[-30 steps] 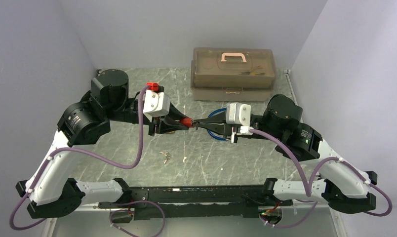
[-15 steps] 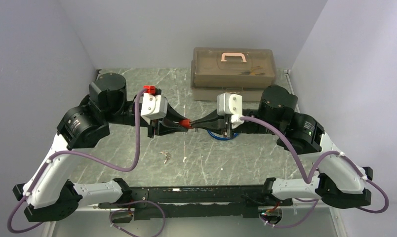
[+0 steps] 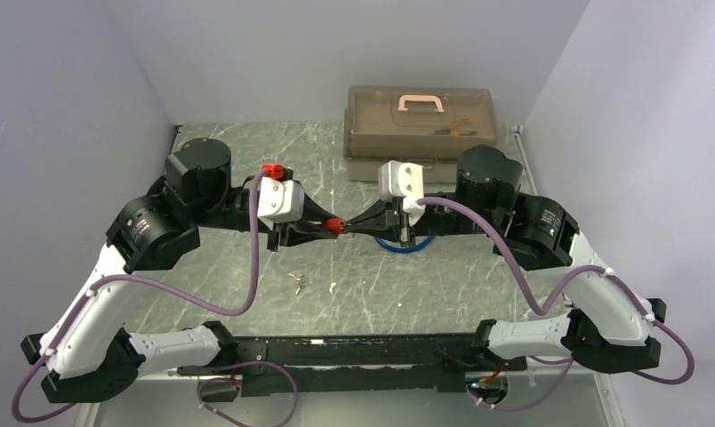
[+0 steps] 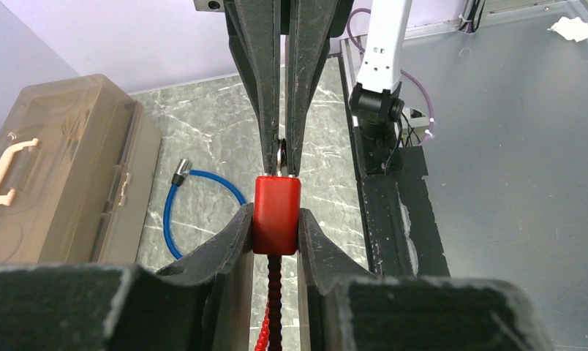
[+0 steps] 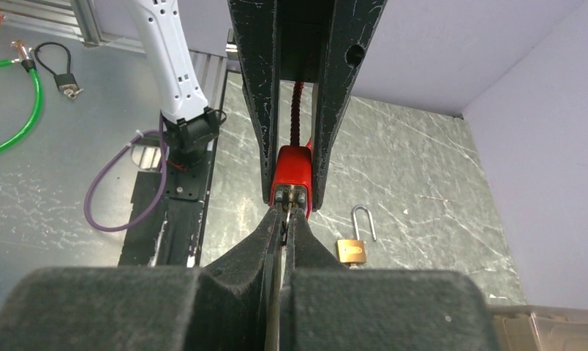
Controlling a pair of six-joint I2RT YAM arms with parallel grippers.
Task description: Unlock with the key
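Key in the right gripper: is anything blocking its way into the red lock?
Nothing visible does. The right gripper holds the key at the end face of the lock, which the left gripper clamps. No object shows between them; whether the key is in yet is unclear.

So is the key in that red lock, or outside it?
In, it seems: the right claw pinches the small metal key right against the red lock body, held by the left claw; depth hidden.
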